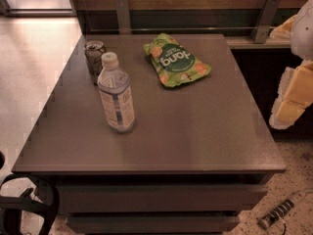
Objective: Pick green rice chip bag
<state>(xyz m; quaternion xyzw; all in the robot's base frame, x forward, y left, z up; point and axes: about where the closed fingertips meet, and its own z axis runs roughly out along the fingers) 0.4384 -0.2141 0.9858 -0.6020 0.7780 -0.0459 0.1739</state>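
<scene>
The green rice chip bag [176, 60] lies flat on the far middle of the brown table [205, 136]. It is light green with a dark green oval, white lettering and orange-pink chip pictures. My gripper [289, 102] is the white and yellow shape at the right edge of the view. It hangs off the table's right side, well to the right of the bag and lower in the frame, touching nothing.
A clear water bottle [116, 94] stands upright on the table's left part, with a dark soda can [94, 60] just behind it. A wall and metal rail brackets [264, 18] run behind the table. A power strip [279, 212] lies on the floor at the lower right.
</scene>
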